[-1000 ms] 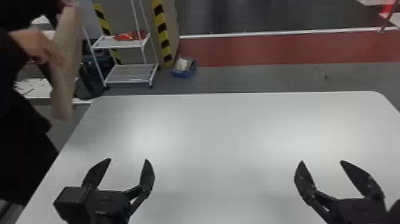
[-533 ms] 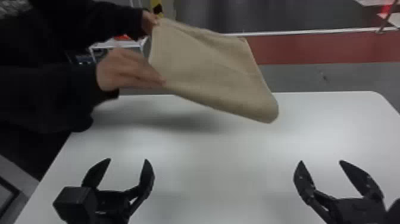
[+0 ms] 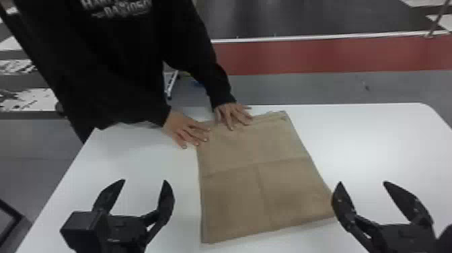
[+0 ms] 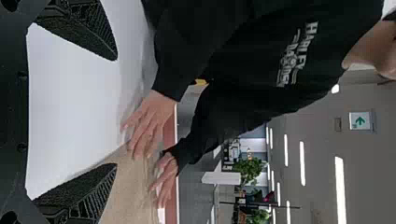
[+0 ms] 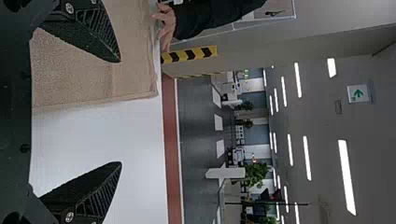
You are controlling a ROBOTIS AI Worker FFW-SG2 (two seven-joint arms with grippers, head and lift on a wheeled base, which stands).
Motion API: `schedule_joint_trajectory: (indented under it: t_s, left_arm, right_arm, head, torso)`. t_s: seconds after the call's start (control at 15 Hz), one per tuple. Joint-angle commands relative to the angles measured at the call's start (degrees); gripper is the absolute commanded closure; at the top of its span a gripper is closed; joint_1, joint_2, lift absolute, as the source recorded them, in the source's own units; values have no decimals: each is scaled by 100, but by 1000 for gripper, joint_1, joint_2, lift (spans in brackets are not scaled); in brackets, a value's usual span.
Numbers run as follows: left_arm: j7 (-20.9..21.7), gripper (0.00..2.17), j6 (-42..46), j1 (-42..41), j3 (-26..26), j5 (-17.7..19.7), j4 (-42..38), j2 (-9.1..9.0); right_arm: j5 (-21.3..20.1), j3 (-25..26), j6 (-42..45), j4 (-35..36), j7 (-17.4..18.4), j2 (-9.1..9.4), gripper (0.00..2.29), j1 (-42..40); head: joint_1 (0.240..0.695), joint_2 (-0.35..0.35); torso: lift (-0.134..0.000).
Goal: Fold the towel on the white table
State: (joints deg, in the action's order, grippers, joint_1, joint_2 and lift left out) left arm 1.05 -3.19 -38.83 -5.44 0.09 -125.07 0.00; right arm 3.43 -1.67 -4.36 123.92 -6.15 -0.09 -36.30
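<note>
1. The towel [image 3: 232, 202] is laid flat on the desk [image 3: 386, 144], with its far end near the far edge and its near end spread toward the robot. It is placed left of the far right corner and well apart from the left edge.
2. The towel is marked by one crease from side to side and by another that is run from it toward the near end. Stacked layers are seen at its far right corner.
3. The towel's far end is pressed by a person's hands: one hand [image 3: 188, 129] is set at the far left corner of the cloth, partly on the bare desk, and the other hand [image 3: 233, 114] is spread farther along, by the desk's far edge. The arms are covered by black sleeves [image 3: 215, 82].
4. The left pincer [image 3: 144, 181] is released, with nothing held. It is seen between the desk's left edge and the towel, with its two fingers set well apart.
5. The right pincer [image 3: 362, 182] is released too, and nothing is held. One of its fingers is seen against the towel's near right corner; whether the cloth is touched cannot be told. In the right wrist view, the towel's side is seen between the parted fingers.
6. Beyond the desk's far edge, the floor is crossed by a red band [image 3: 319, 55].
</note>
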Motion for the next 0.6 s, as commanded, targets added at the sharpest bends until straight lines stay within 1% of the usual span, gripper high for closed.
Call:
schedule_joint_trajectory:
  t_s: [0.0, 0.53]
  left_arm:
    - [0, 63, 7, -2, 8, 0, 0, -15]
    - [0, 63, 7, 7, 43, -9, 9, -15]
  right_arm:
    - [0, 0, 0, 9, 0, 14, 97, -9]
    - [26, 9, 0, 18, 0, 14, 110, -9]
  head:
    - [695, 122]
    - [695, 119]
  torso:
    - [-126]
    - [-126]
